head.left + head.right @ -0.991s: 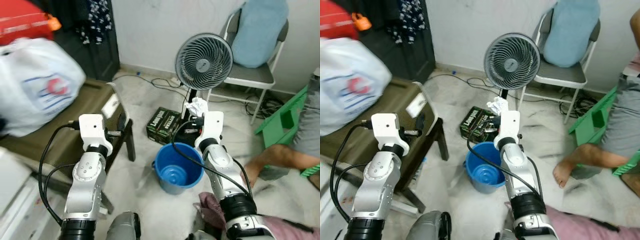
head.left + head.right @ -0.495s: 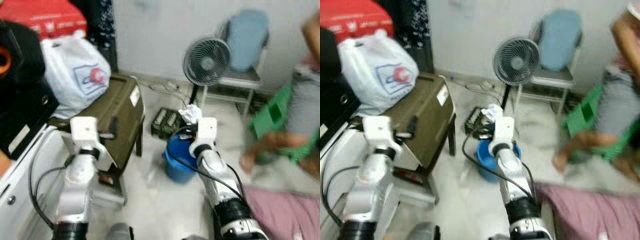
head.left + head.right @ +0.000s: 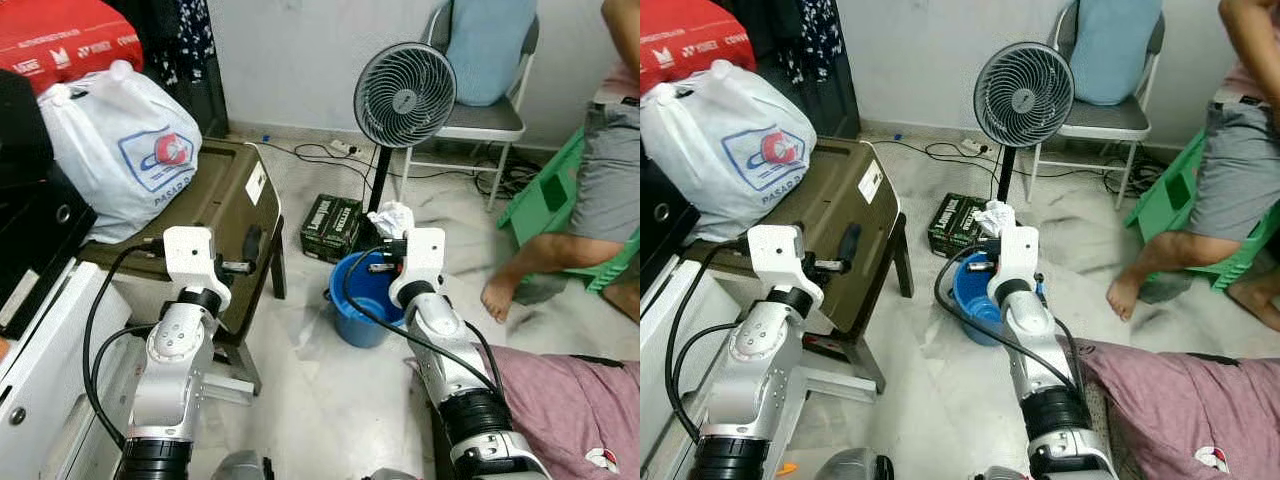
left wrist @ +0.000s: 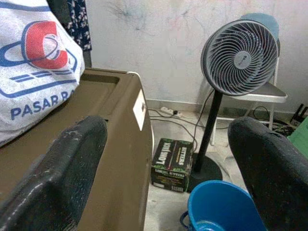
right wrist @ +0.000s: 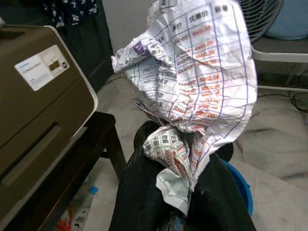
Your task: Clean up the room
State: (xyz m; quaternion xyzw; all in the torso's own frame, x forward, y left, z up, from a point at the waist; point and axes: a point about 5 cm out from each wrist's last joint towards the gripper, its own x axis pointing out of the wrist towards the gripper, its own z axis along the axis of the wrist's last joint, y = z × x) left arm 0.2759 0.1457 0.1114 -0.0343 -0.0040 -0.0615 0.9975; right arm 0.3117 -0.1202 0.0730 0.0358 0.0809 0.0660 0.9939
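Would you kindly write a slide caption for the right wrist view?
Right gripper shut on crumpled printed paper, above the blue bucket, beside a brown case.

- My left arm rises from about 7 o'clock in the head view, forearm upright, with its white wrist block on top.
- My left pincer (image 4: 163, 159) points forward, its two black fingers (image 4: 53, 163) spread wide with nothing between them.
- My right arm reaches up from 5 o'clock toward the centre, a black cable looping off its wrist.
- My right pincer (image 5: 180, 159) is clamped on crumpled paper (image 5: 202, 82), fingers pressed together beneath it.
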